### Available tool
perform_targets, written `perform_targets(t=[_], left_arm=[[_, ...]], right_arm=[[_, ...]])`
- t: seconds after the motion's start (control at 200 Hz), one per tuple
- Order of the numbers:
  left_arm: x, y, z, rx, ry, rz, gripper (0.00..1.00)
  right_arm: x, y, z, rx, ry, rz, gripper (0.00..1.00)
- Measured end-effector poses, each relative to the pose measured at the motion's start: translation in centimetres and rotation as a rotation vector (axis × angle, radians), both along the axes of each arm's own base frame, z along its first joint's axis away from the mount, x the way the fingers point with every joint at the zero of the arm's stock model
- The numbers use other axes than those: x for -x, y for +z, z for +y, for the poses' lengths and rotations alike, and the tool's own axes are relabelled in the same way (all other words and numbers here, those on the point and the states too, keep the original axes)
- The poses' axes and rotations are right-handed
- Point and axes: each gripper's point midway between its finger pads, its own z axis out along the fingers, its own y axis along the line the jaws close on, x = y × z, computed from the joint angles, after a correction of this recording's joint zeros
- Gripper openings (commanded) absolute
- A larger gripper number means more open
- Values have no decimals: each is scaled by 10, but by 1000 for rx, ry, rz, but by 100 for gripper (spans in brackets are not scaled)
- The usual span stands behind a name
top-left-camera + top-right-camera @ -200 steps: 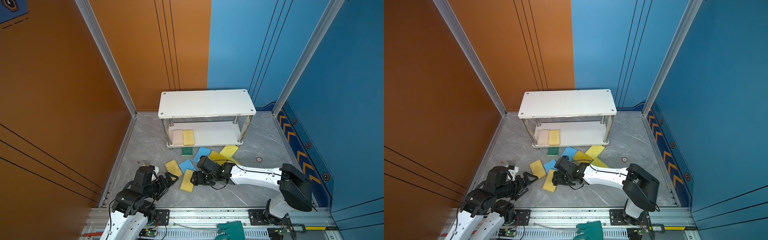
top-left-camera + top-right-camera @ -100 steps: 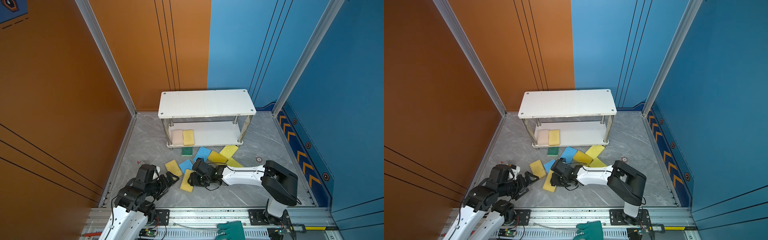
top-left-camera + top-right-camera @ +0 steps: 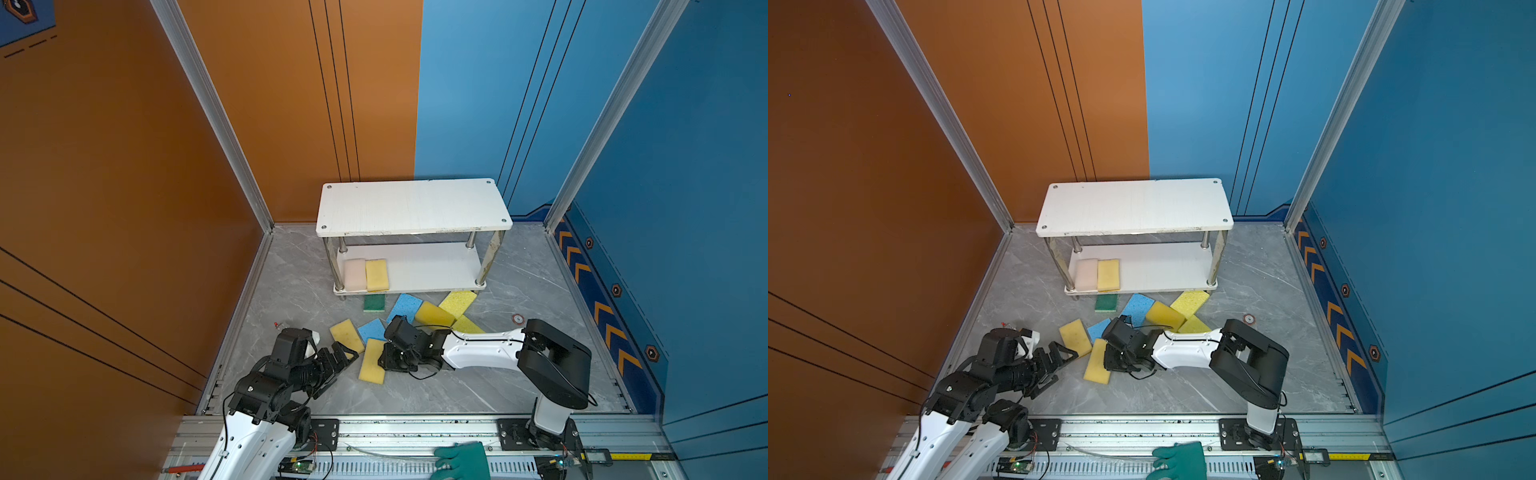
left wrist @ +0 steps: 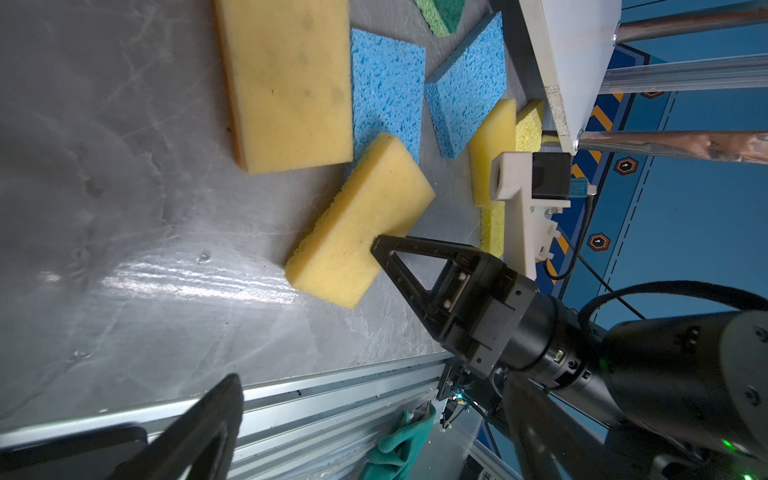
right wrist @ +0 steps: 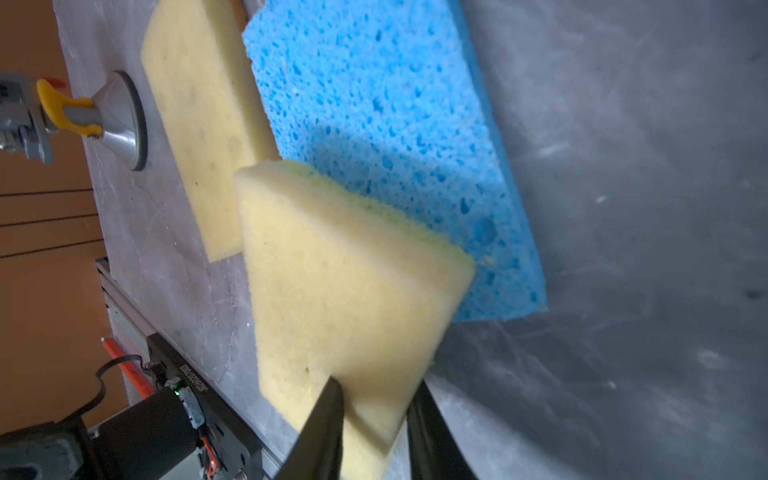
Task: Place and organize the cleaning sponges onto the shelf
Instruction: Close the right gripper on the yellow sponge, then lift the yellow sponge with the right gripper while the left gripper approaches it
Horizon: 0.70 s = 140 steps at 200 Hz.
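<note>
Right gripper (image 5: pixel 376 388) pinching yellow sponge (image 5: pixel 345 291) by end, bite looks shallow. I'd squeeze firmer, lift slow off blue sponge (image 5: pixel 395 124). Left gripper (image 3: pixel 338 363) spread, idle.

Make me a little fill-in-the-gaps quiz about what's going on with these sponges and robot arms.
On the shelf lie ___ sponges.
The right gripper pinches a yellow sponge, while the left gripper holds ___.
___ blue sponges lie off the shelf.
Missing words: two; nothing; two.
</note>
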Motion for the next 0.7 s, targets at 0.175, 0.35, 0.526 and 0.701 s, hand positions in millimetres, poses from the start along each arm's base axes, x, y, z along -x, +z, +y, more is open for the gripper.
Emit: perform_targets(t=[0.175,0.35,0.526,0.701], left_arm=[[-3,2,0,4,5,-12,98],[-6,2,-1,5,5,-17,98],[-12,9,-6,32,-7,-45,98],[-22,20,-18,89,-40,-85,98]], right_arm=[[-3,0,-1,1,1,-4,11],[-5,5,-7,-5,3,-16,10],[-14,36,-28,-46,-22,-46,8],[-42,81,-66,-123,-71,-73,8]])
